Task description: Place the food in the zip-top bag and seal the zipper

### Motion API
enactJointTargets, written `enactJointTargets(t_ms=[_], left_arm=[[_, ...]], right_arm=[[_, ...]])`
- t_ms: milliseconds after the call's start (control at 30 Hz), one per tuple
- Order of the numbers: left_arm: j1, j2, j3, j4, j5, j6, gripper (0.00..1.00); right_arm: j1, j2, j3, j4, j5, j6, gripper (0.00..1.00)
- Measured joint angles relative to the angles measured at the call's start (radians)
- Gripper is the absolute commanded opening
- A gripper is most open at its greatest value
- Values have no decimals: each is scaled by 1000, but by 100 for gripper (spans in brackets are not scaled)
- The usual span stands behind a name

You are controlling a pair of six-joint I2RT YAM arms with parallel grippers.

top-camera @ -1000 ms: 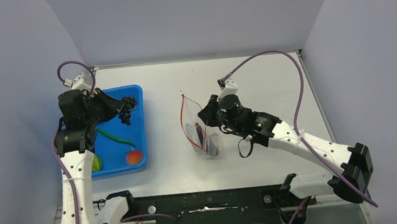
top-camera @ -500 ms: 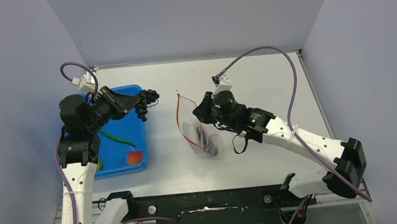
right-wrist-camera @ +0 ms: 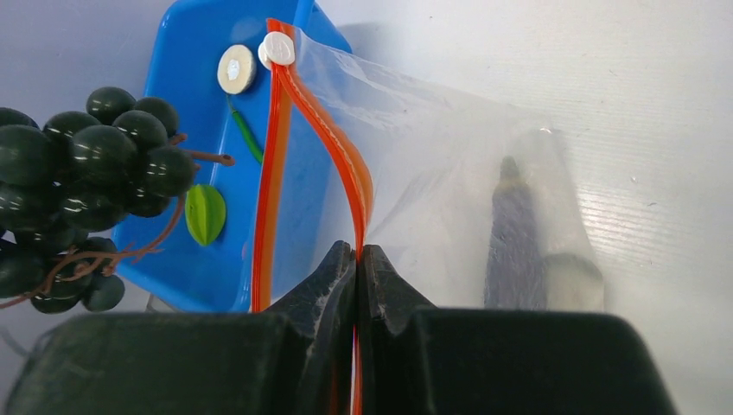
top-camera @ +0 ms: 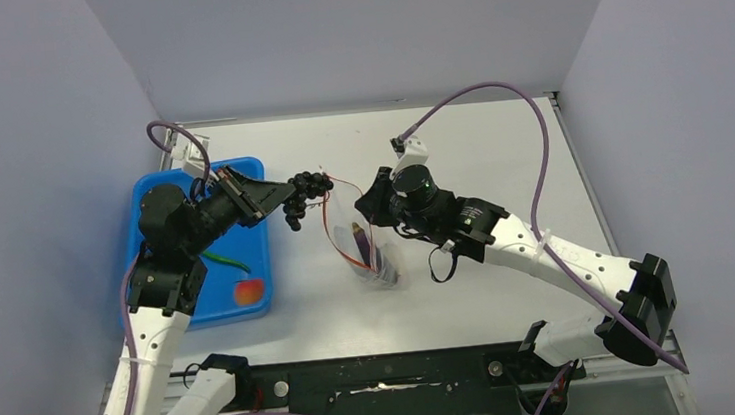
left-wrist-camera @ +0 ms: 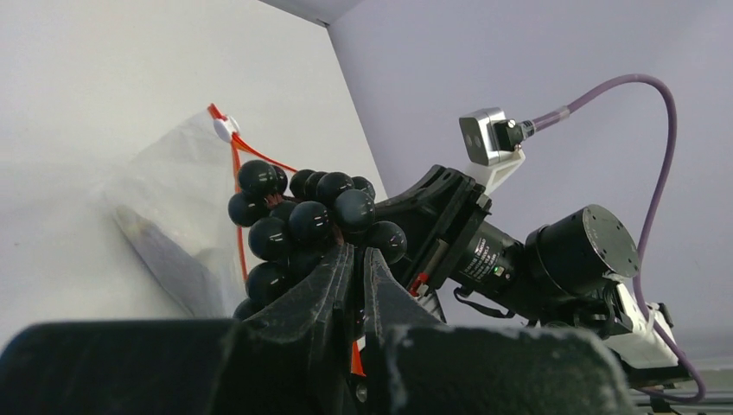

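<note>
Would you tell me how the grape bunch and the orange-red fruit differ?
The grape bunch is a dark cluster; the orange-red fruit is one bright ball. The grape bunch hangs from the left claw beside the zip-top bag; the orange-red fruit lies in the blue tray. Both are outside the bag.

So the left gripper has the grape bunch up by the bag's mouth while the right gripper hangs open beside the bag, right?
Not quite. The right gripper is not open: the right wrist view shows it shut on the zipper of the zip-top bag. The left gripper does hold the grape bunch up by the bag's mouth.
</note>
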Motion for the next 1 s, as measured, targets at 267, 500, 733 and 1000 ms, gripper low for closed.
enactJointTargets(t_ms=[267,500,733,1000], left_arm=[[-89,2,-103,123,-27,-88,0],[-135,35,-164,154,-70,-119,0],[-158,79,-172,148,-137,-116,0],[-192,129,-172,145,-188,-114,0]], right_arm=[[0,0,19,-2,0,-6,0],[0,0,26,-2,-1,-12,0],[0,0,26,-2,-5,-16,0],[6,24,26,6,-38,-17,0]])
